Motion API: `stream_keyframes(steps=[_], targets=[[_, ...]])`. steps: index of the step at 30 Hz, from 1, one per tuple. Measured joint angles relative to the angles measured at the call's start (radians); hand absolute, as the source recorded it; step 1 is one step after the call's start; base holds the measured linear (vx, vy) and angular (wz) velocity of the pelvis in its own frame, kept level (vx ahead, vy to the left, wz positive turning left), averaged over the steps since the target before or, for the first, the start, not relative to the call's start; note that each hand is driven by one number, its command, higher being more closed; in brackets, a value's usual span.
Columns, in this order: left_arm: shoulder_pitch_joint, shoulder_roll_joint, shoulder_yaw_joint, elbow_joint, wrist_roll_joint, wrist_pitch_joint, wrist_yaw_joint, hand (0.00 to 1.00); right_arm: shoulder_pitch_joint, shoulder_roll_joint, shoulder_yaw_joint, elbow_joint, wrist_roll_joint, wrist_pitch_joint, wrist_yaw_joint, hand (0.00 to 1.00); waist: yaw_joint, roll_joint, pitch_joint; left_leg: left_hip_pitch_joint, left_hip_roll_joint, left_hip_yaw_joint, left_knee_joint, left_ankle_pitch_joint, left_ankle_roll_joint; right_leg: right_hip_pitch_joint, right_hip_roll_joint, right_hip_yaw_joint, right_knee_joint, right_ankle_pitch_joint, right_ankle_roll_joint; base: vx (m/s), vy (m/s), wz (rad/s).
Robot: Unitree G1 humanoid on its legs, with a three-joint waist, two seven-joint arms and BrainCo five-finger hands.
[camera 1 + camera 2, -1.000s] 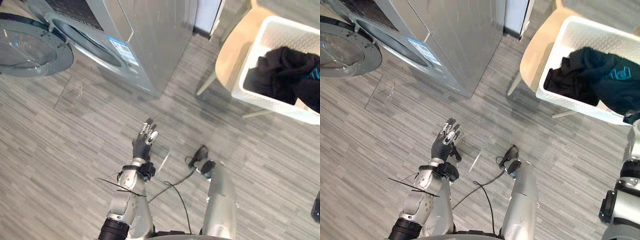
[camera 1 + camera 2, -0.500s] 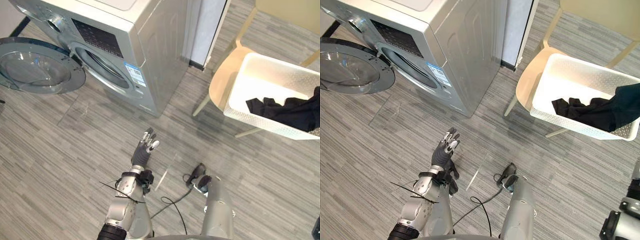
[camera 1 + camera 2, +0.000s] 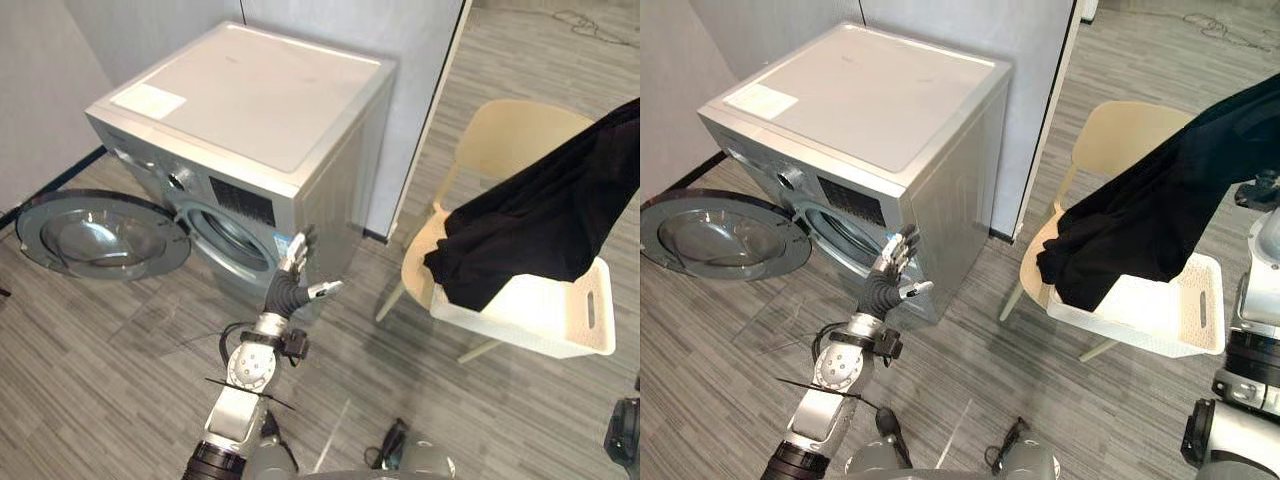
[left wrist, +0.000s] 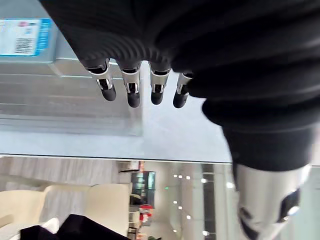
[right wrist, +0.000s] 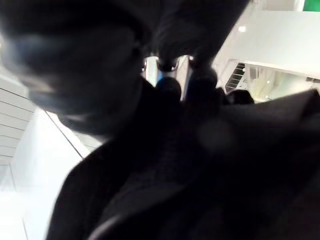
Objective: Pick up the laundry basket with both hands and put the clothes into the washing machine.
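A black garment [image 3: 540, 220] hangs in the air over the white laundry basket [image 3: 560, 320], its lower end draping onto the basket's near corner. My right hand [image 3: 1258, 190] holds the garment's upper end at the far right. In the right wrist view its fingers [image 5: 168, 64] are dug into dark cloth. The basket sits on a cream chair [image 3: 510, 140]. My left hand [image 3: 290, 290] is raised with straight fingers [image 4: 132, 90] in front of the washing machine [image 3: 260, 110], touching nothing. The machine's round door [image 3: 100, 235] stands open to the left of the drum opening [image 3: 235, 240].
A grey wall panel [image 3: 420, 60] rises behind the machine. Bare wood-look floor [image 3: 120, 350] lies between me, the machine and the chair.
The camera has tilted up, bringing the machine's top into view. The black garment has been lifted out of the basket by my right hand. My left hand stays open.
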Motion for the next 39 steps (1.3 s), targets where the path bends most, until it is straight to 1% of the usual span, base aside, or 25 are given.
stream_keyframes(steps=[1, 2, 3, 5, 6, 8, 9, 11, 12, 14, 15, 16, 19, 21, 22, 24, 28, 30, 33, 34, 35, 36, 37, 38, 39], targets=[[-0.008, 0.010, -0.007, -0.014, 0.014, -0.012, -0.001, 0.00, -0.006, 0.000, 0.015, 0.000, 0.001, -0.006, 0.003, 1.00, 0.001, 0.000, -0.014, 0.015, -0.006, 0.005, -0.015, 0.000, 0.000, 0.017, 0.006, 0.000, -0.027, 0.013, 0.003, 0.15, 0.100, -0.08], [-0.038, 0.024, -0.032, -0.025, 0.034, -0.036, -0.006, 0.00, -0.026, 0.000, 0.047, -0.001, 0.002, -0.015, 0.010, 1.00, 0.000, 0.000, -0.041, 0.042, -0.022, 0.010, -0.040, 0.000, 0.001, 0.049, 0.008, 0.001, -0.070, 0.033, 0.019, 0.15, 0.119, -0.04], [-0.071, 0.039, -0.050, -0.024, 0.051, -0.048, -0.022, 0.00, -0.050, 0.000, 0.071, -0.001, 0.003, -0.028, 0.020, 1.00, 0.000, -0.002, -0.053, 0.067, -0.036, 0.007, -0.055, 0.000, 0.001, 0.078, 0.007, 0.001, -0.101, 0.049, 0.025, 0.18, 0.139, -0.01], [-0.120, 0.059, -0.082, -0.024, 0.061, -0.054, -0.032, 0.00, -0.097, 0.000, 0.098, -0.009, 0.007, -0.043, 0.024, 1.00, -0.001, -0.005, -0.065, 0.088, -0.053, 0.005, -0.073, 0.000, 0.001, 0.107, 0.006, 0.002, -0.138, 0.067, 0.037, 0.11, 0.106, 0.02], [-0.153, 0.067, -0.106, -0.020, 0.062, -0.054, -0.054, 0.00, -0.135, 0.000, 0.116, -0.013, 0.020, -0.055, 0.029, 1.00, -0.002, -0.008, -0.069, 0.096, -0.060, 0.004, -0.077, 0.000, 0.002, 0.121, 0.005, 0.002, -0.159, 0.079, 0.036, 0.07, 0.086, 0.02], [-0.200, 0.071, -0.147, 0.011, 0.062, -0.054, -0.072, 0.00, -0.195, 0.000, 0.156, -0.014, 0.040, -0.061, 0.042, 1.00, -0.002, -0.007, -0.070, 0.117, -0.066, 0.003, -0.091, 0.000, 0.002, 0.147, 0.009, 0.003, -0.184, 0.091, 0.039, 0.06, 0.067, 0.01], [-0.225, 0.071, -0.172, 0.036, 0.062, -0.052, -0.086, 0.00, -0.217, 0.001, 0.181, -0.015, 0.048, -0.066, 0.045, 1.00, -0.001, -0.008, -0.070, 0.128, -0.066, 0.003, -0.095, 0.000, 0.002, 0.158, 0.012, 0.003, -0.190, 0.092, 0.040, 0.04, 0.038, -0.02], [-0.285, 0.072, -0.236, 0.106, 0.073, -0.046, -0.113, 0.00, -0.260, 0.003, 0.251, -0.038, 0.085, -0.069, 0.076, 1.00, -0.003, -0.008, -0.074, 0.148, -0.063, 0.004, -0.106, 0.000, 0.002, 0.174, 0.021, 0.006, -0.198, 0.093, 0.039, 0.03, 0.025, -0.05], [-0.300, 0.070, -0.248, 0.127, 0.075, -0.043, -0.118, 0.00, -0.268, 0.005, 0.266, -0.046, 0.092, -0.070, 0.085, 1.00, -0.004, -0.008, -0.074, 0.150, -0.063, 0.004, -0.106, 0.000, 0.002, 0.175, 0.022, 0.007, -0.199, 0.093, 0.039, 0.01, 0.013, -0.05], [-0.357, 0.062, -0.282, 0.220, 0.081, -0.029, -0.132, 0.00, -0.308, 0.037, 0.314, -0.048, 0.127, -0.072, 0.104, 1.00, -0.012, -0.007, -0.075, 0.158, -0.063, 0.006, -0.107, 0.000, 0.002, 0.178, 0.024, 0.015, -0.201, 0.094, 0.037, 0.00, 0.015, -0.07], [-0.387, 0.057, -0.290, 0.267, 0.082, -0.019, -0.132, 0.00, -0.328, 0.068, 0.339, -0.049, 0.153, -0.072, 0.111, 1.00, -0.023, -0.007, -0.075, 0.159, -0.063, 0.007, -0.108, 0.001, 0.003, 0.178, 0.029, 0.028, -0.207, 0.097, 0.037, -0.01, 0.013, -0.07], [-0.400, 0.054, -0.291, 0.287, 0.085, -0.012, -0.132, 0.00, -0.337, 0.083, 0.354, -0.049, 0.166, -0.072, 0.113, 1.00, -0.027, -0.008, -0.075, 0.159, -0.064, 0.008, -0.109, 0.002, 0.004, 0.178, 0.032, 0.033, -0.214, 0.100, 0.037, -0.01, 0.016, -0.11], [-0.462, 0.041, -0.311, 0.380, 0.104, -0.001, -0.132, 0.00, -0.358, 0.124, 0.420, -0.054, 0.211, -0.071, 0.140, 1.00, -0.030, -0.008, -0.077, 0.163, -0.066, 0.027, -0.121, 0.007, 0.010, 0.176, 0.045, 0.058, -0.255, 0.131, 0.034, -0.01, 0.021, -0.20], [-0.500, 0.014, -0.312, 0.471, 0.093, 0.017, -0.131, 0.00, -0.371, 0.160, 0.483, -0.055, 0.245, -0.064, 0.170, 1.00, -0.029, -0.009, -0.078, 0.172, -0.068, 0.037, -0.127, 0.008, 0.011, 0.180, 0.050, 0.073, -0.273, 0.143, 0.030, 0.00, 0.006, -0.17], [-0.509, 0.008, -0.312, 0.496, 0.075, 0.027, -0.133, 0.00, -0.373, 0.164, 0.499, -0.055, 0.249, -0.064, 0.176, 1.00, -0.029, -0.010, -0.078, 0.173, -0.068, 0.037, -0.127, 0.008, 0.011, 0.180, 0.053, 0.078, -0.276, 0.143, 0.029, 0.01, -0.008, -0.11], [-0.523, 0.007, -0.312, 0.543, -0.069, 0.068, -0.134, 0.00, -0.398, 0.176, 0.554, -0.055, 0.298, -0.048, 0.208, 1.00, -0.030, -0.013, -0.080, 0.174, -0.066, 0.037, -0.127, 0.008, 0.010, 0.180, 0.060, 0.090, -0.292, 0.152, 0.027, 0.01, -0.015, -0.10], [-0.564, 0.013, -0.311, 0.611, -0.239, 0.102, -0.127, 0.00, -0.428, 0.195, 0.616, -0.055, 0.379, -0.038, 0.237, 1.00, -0.031, -0.020, -0.084, 0.175, -0.066, 0.037, -0.127, 0.008, 0.010, 0.184, 0.064, 0.093, -0.308, 0.166, 0.019, 0.02, -0.009, -0.04], [-0.581, 0.016, -0.311, 0.629, -0.304, 0.110, -0.124, 0.00, -0.448, 0.198, 0.655, -0.055, 0.409, -0.037, 0.250, 1.00, -0.032, -0.027, -0.089, 0.175, -0.066, 0.036, -0.127, 0.008, 0.010, 0.188, 0.066, 0.093, -0.319, 0.171, 0.020, 0.03, -0.014, 0.00], [-0.589, 0.022, -0.311, 0.634, -0.414, 0.118, -0.125, 0.00, -0.454, 0.238, 0.661, -0.054, 0.442, -0.037, 0.263, 1.00, -0.035, -0.038, -0.105, 0.176, -0.065, 0.032, -0.127, 0.008, 0.010, 0.194, 0.068, 0.090, -0.323, 0.174, 0.021, 0.04, -0.015, 0.02], [-0.593, 0.027, -0.311, 0.634, -0.457, 0.119, -0.124, 0.00, -0.454, 0.253, 0.662, -0.054, 0.443, -0.037, 0.264, 1.00, -0.035, -0.040, -0.111, 0.176, -0.065, 0.032, -0.127, 0.008, 0.010, 0.194, 0.068, 0.090, -0.323, 0.174, 0.021, 0.03, -0.011, 0.01], [-0.595, 0.029, -0.311, 0.634, -0.469, 0.119, -0.124, 0.00, -0.454, 0.257, 0.662, -0.054, 0.444, -0.037, 0.264, 1.00, -0.035, -0.040, -0.113, 0.176, -0.065, 0.032, -0.127, 0.008, 0.010, 0.194, 0.068, 0.089, -0.323, 0.174, 0.021, 0.00, 0.000, 0.00], [-0.605, 0.039, -0.311, 0.634, -0.533, 0.123, -0.123, 0.00, -0.454, 0.269, 0.666, -0.055, 0.457, -0.037, 0.265, 1.00, -0.034, -0.040, -0.119, 0.176, -0.065, 0.031, -0.127, 0.007, 0.010, 0.194, 0.068, 0.089, -0.323, 0.173, 0.022, 0.00, 0.000, 0.00], [-0.613, 0.048, -0.309, 0.633, -0.571, 0.123, -0.121, 0.00, -0.454, 0.269, 0.678, -0.057, 0.473, -0.037, 0.266, 1.00, -0.033, -0.039, -0.121, 0.177, -0.066, 0.031, -0.127, 0.007, 0.010, 0.195, 0.068, 0.090, -0.324, 0.173, 0.023, 0.00, 0.000, 0.00], [-0.617, 0.051, -0.306, 0.633, -0.586, 0.123, -0.117, 0.00, -0.454, 0.270, 0.681, -0.057, 0.475, -0.038, 0.268, 1.00, -0.034, -0.039, -0.121, 0.177, -0.066, 0.031, -0.127, 0.008, 0.010, 0.195, 0.067, 0.090, -0.323, 0.173, 0.023, 0.00, 0.000, 0.00], [-0.624, 0.053, -0.301, 0.627, -0.608, 0.123, -0.100, 1.00, -0.454, 0.270, 0.688, -0.057, 0.481, -0.038, 0.272, 1.00, -0.033, -0.038, -0.121, 0.177, -0.067, 0.031, -0.127, 0.008, 0.010, 0.195, 0.066, 0.091, -0.323, 0.173, 0.023, 0.00, 0.000, 0.00]])
